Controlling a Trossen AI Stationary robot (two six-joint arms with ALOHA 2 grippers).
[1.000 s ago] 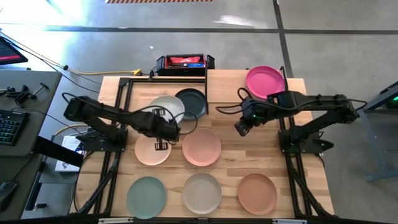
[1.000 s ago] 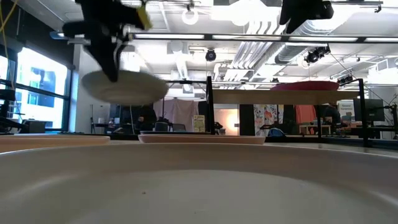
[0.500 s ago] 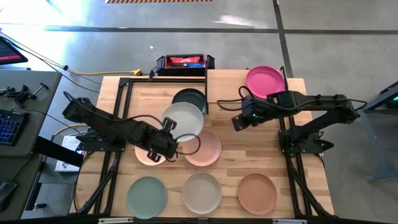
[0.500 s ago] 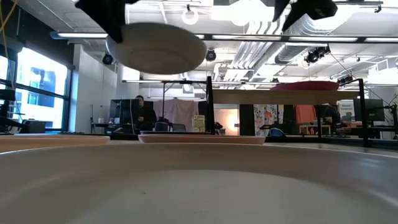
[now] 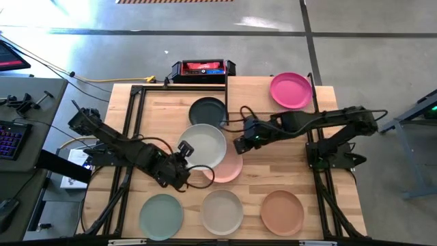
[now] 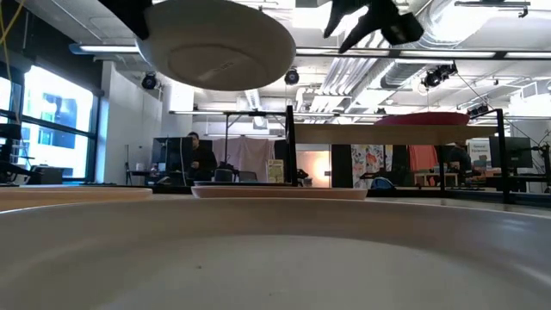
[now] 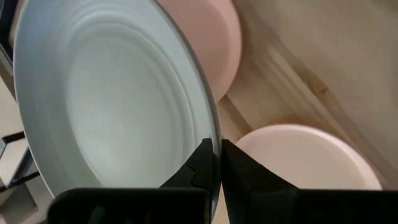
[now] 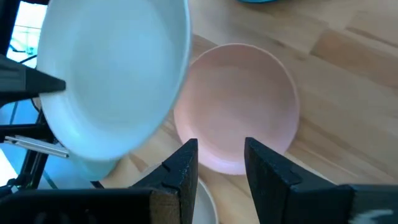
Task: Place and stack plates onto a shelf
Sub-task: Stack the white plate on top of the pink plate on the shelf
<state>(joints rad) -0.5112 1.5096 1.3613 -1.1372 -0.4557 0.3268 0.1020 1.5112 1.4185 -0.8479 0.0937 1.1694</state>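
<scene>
My left gripper (image 5: 183, 154) is shut on the white-grey plate (image 5: 203, 144), which is held in the air over the pink plate (image 5: 231, 168). The low view shows the white-grey plate (image 6: 217, 45) from beneath. My right gripper (image 5: 240, 145) hangs open just right of the raised plate, touching nothing; its fingers (image 8: 186, 163) stand over the pink plate (image 8: 239, 109). The magenta plate (image 5: 291, 90) rests on the shelf (image 5: 254, 87). A charcoal plate (image 5: 208, 110) lies flat left of the shelf. The peach plate (image 7: 308, 155) is under my left arm. My left gripper pinches the white-grey plate's rim (image 7: 216, 144) between its two fingers, at the plate's near-left edge. The fingers come slanting down from the table's left side. The plate is lifted clear and roughly level, its underside facing the table.
Sage green (image 5: 161, 216), beige-grey (image 5: 221, 212) and tan brown (image 5: 282, 212) plates lie in a row along the near edge. A black-and-red box (image 5: 202, 67) stands at the far edge. Black frame rails (image 5: 134, 109) run along the table's left part.
My left gripper has swung toward the table's near edge, rising and rolling. The white-grey plate has gone with it, from beside the charcoal plate to above the pink plate. My right gripper has moved left toward the raised plate and sunk a little.
</scene>
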